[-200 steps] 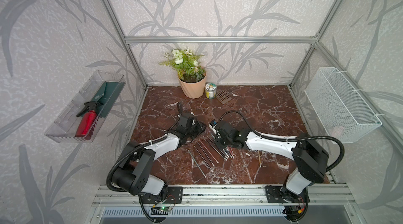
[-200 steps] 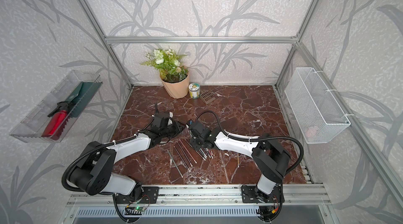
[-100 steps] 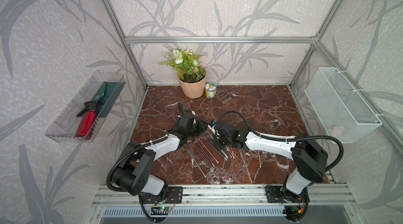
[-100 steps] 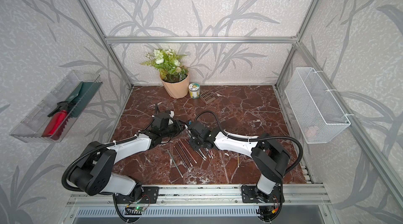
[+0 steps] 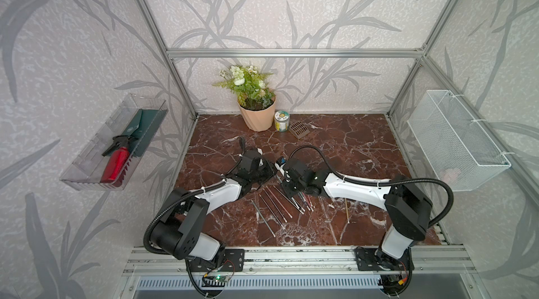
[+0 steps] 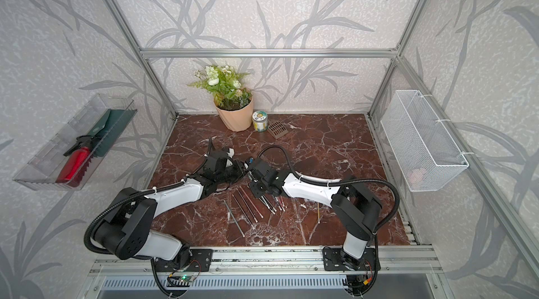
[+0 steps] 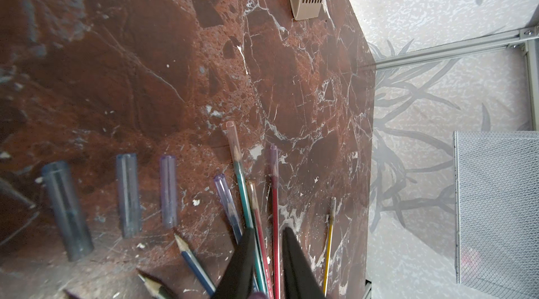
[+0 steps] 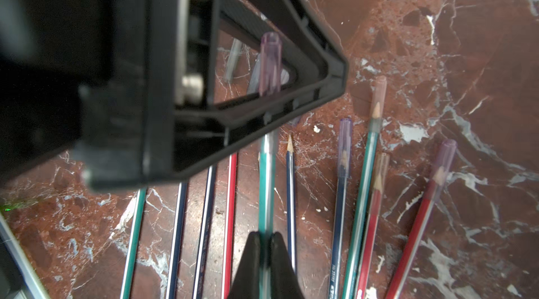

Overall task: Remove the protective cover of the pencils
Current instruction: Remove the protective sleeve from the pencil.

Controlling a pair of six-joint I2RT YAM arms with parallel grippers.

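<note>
Red-brown marble tabletop (image 5: 350,149) and both arms sit almost where they sat a second ago. What has changed is small, and it is at the left gripper (image 7: 269,230): its jaws have drawn in toward each other. A sliver of gap shows between them from the left wrist, so I cannot tell you whether they are pinching yet. Your right gripper (image 8: 264,236) is clamped on the green pencil (image 8: 266,184), held at the middle of the table with its tip toward the left arm. I read that as the grasp before the pull: once the left side bites, you draw the two apart along the barrel. The pencils (image 5: 280,204) fan over the near middle, tips to the far left, and a yellow one (image 5: 347,210) lies apart to the right. The protective cover (image 8: 270,61) on the held pencil is a short, clear purple tube, seated on the tip and crossed by a left finger (image 8: 291,102). Five pencils on the table wear caps — three loose caps (image 7: 128,195) lie just past the bare tips.
</note>
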